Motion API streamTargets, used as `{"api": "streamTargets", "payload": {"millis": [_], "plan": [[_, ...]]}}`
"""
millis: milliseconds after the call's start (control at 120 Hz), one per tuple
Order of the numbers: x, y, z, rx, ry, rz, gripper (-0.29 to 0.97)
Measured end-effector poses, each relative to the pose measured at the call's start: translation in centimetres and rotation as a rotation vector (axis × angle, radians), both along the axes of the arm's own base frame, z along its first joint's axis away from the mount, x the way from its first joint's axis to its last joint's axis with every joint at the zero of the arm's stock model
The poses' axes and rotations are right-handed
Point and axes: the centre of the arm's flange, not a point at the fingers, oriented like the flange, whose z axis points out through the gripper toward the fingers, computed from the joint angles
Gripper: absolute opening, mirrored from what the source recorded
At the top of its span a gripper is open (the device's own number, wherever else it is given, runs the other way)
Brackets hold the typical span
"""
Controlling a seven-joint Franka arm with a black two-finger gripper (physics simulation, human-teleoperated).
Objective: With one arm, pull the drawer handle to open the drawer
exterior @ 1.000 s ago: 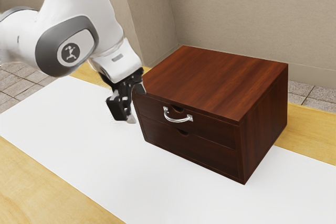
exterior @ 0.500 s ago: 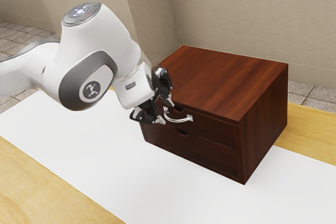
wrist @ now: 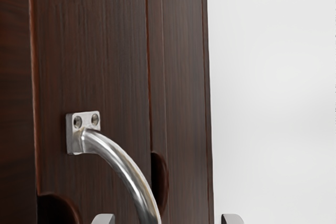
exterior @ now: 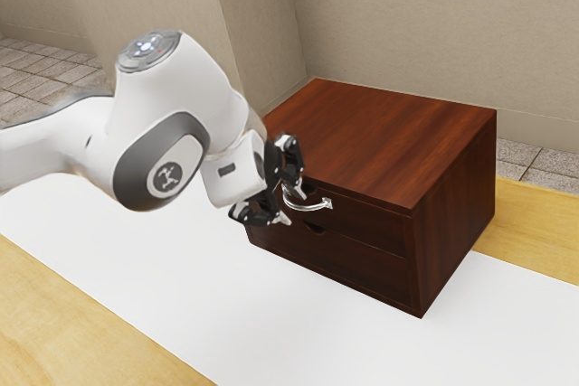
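A dark wooden cabinet (exterior: 389, 133) with two drawers stands on the white mat. The upper drawer front (exterior: 366, 216) sits flush with the cabinet and carries a curved silver handle (exterior: 306, 202). My gripper (exterior: 286, 194) is at the handle's end toward the exterior view's left, open, one finger above the bar and one below. In the wrist view the handle (wrist: 123, 163) arcs from its mounting plate (wrist: 83, 131) down between my two fingertips (wrist: 103, 218), neither of them touching it. The lower drawer (exterior: 348, 259) has only a finger notch.
A white mat (exterior: 181, 296) covers the wooden table (exterior: 54, 341) in front of the cabinet. A beige wall and a corner pillar (exterior: 253, 15) rise behind. My white arm (exterior: 163, 151) comes in from the exterior view's left, close over the mat.
My hand swung from beside the cabinet's corner to the upper drawer front, turned to face it, and closed in until the handle lay between the open fingers.
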Motion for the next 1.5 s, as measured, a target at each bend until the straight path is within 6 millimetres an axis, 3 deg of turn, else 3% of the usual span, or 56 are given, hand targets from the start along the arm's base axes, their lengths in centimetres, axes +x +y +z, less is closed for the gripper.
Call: {"api": "streamTargets", "payload": {"millis": [358,783,1500], "plan": [[-0.9,0.3,-2.2,-0.005,0.017,-0.019,0.0],[-7.7,0.5,-1.8,-0.01,-0.034,-0.027,-0.03],[-14.7,1.0,-1.9,-0.061,-0.125,0.007,-0.02]]}}
